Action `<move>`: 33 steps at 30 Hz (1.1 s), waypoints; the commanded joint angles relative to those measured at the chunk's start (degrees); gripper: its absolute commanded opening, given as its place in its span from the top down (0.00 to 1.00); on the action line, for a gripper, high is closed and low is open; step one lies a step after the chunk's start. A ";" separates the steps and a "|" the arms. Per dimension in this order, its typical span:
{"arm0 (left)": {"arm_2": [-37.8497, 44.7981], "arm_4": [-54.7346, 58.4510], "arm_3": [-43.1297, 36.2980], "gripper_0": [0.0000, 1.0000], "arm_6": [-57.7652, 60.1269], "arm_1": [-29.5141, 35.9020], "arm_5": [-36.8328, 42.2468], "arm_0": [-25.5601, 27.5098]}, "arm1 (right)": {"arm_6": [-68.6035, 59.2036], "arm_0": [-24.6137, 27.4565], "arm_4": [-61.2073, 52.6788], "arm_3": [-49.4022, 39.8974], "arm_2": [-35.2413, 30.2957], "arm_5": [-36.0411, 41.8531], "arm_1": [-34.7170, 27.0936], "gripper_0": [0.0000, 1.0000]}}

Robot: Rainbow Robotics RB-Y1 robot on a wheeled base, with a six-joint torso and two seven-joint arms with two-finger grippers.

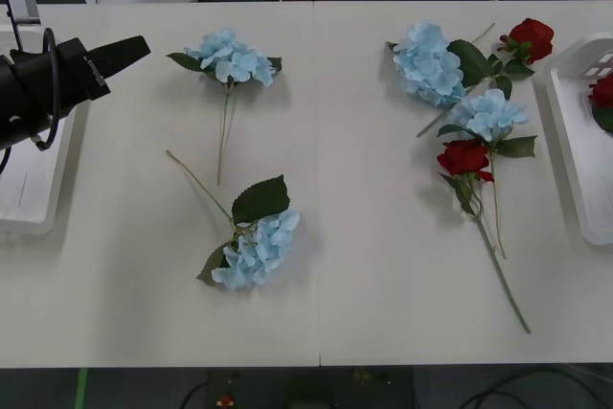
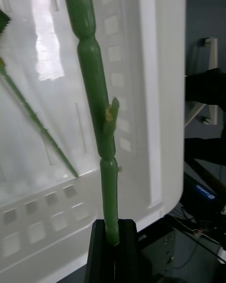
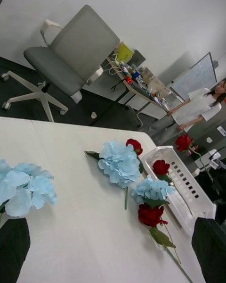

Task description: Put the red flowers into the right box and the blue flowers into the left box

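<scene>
a: where's the right gripper [image 2: 113, 243]?
b: over the right box [image 2: 155, 99]. its black jaws are pinched on the thick green stem of one of the red flowers [image 2: 96, 108], which runs straight out from them above the tray's white floor and slotted wall. a thinner stem [image 2: 37, 122] already lies in the tray just beside it.

a: and the left gripper [image 1: 120, 53]?
b: above the left box [image 1: 34, 208], well away from the other arm. from its wrist camera the two black fingers [image 3: 13, 247] sit at opposite corners — jaws wide, nothing between them.

a: what's on the worktop [image 1: 364, 284]?
b: ahead of the left jaws, two blue flowers [image 1: 232, 56] — one close to the fingertips, one [image 1: 257, 248] lying farther off, nearer the robot. nearer the right box there's a cluster: two more blue heads [image 1: 429, 62] with one red rose [image 1: 465, 156] touching the lower bloom and its long stem trailing away, and another rose [image 1: 530, 38] at the far side, just beside the tray's rim.

a: anything in the right box?
b: a red bloom [image 1: 602, 91] shows inside it.
</scene>
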 commanded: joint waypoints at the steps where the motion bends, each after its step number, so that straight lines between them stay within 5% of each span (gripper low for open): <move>1: 2.77 -0.28 -0.34 0.00 3.04 -0.73 -0.07 0.78 | -0.68 -2.31 8.22 4.26 -1.41 -3.87 3.78 1.00; 17: 4.62 -3.97 2.65 0.00 2.07 2.44 0.54 0.69 | -0.85 -2.31 20.18 11.73 -1.41 -10.81 11.16 1.00; 18: 4.62 -2.65 3.97 0.00 -0.74 2.79 0.72 0.69 | -0.85 -2.31 20.18 11.73 -1.41 -10.81 11.16 0.96; 22: 4.36 0.87 7.40 0.00 -8.44 4.55 0.02 0.60 | -1.20 -2.66 20.09 11.73 -1.41 -11.16 11.16 0.45; 27: -3.03 14.05 7.75 0.00 -8.44 6.83 -5.08 -1.07 | 0.03 -3.81 15.96 11.73 -1.41 -10.11 10.02 0.12; 33: -4.70 14.84 5.73 0.00 -8.44 6.22 -20.55 -2.83 | 6.88 -8.38 5.06 11.20 -1.76 -1.94 7.99 0.00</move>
